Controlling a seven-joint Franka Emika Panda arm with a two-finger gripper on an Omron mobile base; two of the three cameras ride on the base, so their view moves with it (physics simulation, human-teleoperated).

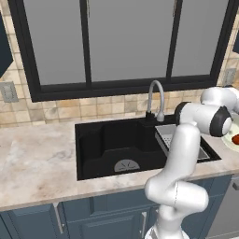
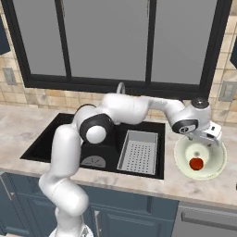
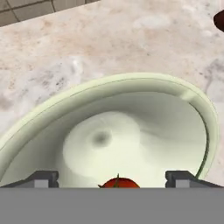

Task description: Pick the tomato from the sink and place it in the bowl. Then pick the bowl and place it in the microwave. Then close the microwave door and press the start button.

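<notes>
The small red tomato (image 2: 196,163) lies inside the pale greenish-white bowl (image 2: 214,167), which stands on the counter to the right of the black sink (image 2: 46,139). My gripper (image 2: 202,142) hangs just above the bowl and is open. In the hand view its two fingertips (image 3: 43,178) stand wide apart, and the tomato (image 3: 119,182) sits low between them without touching either, down in the bowl (image 3: 175,113). At the right edge of the left base view, the tomato (image 1: 236,138) and a slice of the bowl (image 1: 230,141) show. The microwave, its door and the start button are out of view.
A grey perforated tray (image 2: 139,152) rests in the right part of the sink, and a curved silver faucet (image 1: 156,98) rises behind the basin (image 1: 116,144). The marble counter (image 1: 32,158) runs left of the sink. My arm reaches across the basin to the bowl.
</notes>
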